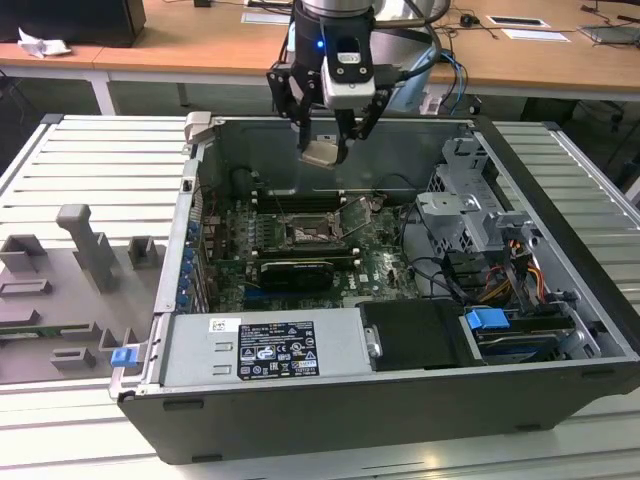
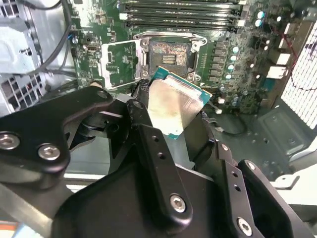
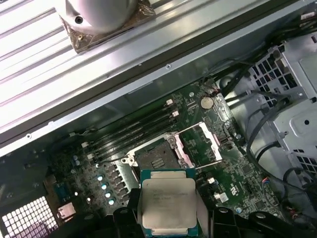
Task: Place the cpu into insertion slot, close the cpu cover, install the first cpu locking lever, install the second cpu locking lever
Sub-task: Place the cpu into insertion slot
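table (image 1: 90, 160): ribbed grey metal top; it carries the case, which lies on its side.
computer case (image 1: 300, 420): large dark grey tower with the side panel off and the inside facing up.
circuit board (image 1: 385, 258): green, flat on the floor of the case, nearer the far wall than the front wall.
gripper (image 1: 325, 140): black claw on the arm, hanging over the far edge of the circuit board, above the insertion slot. It is open most of the way, and its fingers (image 2: 148, 144) press on two opposite edges of the cpu.
memory slots (image 3: 133, 129): long narrow black strips on the circuit board, between the insertion slot and the case's far wall.
cpu cover (image 3: 200, 144): thin silvery metal frame with a square cut-out. It is swung open and stands off the edge of the insertion slot that lies on the exterior view's right.
insertion slot (image 3: 156, 158): small dark square socket with a silvery rim, near the middle of the circuit board, uncovered, with nothing seated in it.
cpu (image 3: 168, 203): small flat square chip with a pale silvery-beige top and a green border. The claw holds it tilted in the air, clear of the slot.
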Robot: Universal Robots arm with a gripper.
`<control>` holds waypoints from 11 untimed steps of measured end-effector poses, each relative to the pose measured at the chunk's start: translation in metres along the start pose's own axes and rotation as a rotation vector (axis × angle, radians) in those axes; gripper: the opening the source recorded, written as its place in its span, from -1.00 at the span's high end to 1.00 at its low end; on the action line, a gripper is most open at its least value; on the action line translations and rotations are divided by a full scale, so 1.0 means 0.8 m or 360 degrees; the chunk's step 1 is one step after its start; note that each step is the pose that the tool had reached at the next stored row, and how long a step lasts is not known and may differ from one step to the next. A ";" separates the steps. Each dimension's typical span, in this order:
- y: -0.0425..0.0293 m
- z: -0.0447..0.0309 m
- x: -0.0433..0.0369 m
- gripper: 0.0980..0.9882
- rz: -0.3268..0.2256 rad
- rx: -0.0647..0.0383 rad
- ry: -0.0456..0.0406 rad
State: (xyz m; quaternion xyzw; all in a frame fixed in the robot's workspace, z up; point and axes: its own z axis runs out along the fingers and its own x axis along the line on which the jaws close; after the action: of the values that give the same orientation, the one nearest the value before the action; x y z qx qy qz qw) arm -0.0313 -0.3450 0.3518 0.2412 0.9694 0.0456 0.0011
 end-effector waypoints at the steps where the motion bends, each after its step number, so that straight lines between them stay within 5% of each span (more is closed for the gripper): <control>1: 0.0000 0.0002 0.000 0.03 0.0030 -0.0001 -0.0003; 6: -0.0001 0.0018 0.000 0.03 0.0146 -0.0003 -0.0013; 11: -0.0005 0.0055 0.000 0.03 0.0161 -0.0003 -0.0014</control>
State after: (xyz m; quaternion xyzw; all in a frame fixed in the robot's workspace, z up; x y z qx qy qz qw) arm -0.0313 -0.3450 0.3473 0.2900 0.9559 0.0453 0.0034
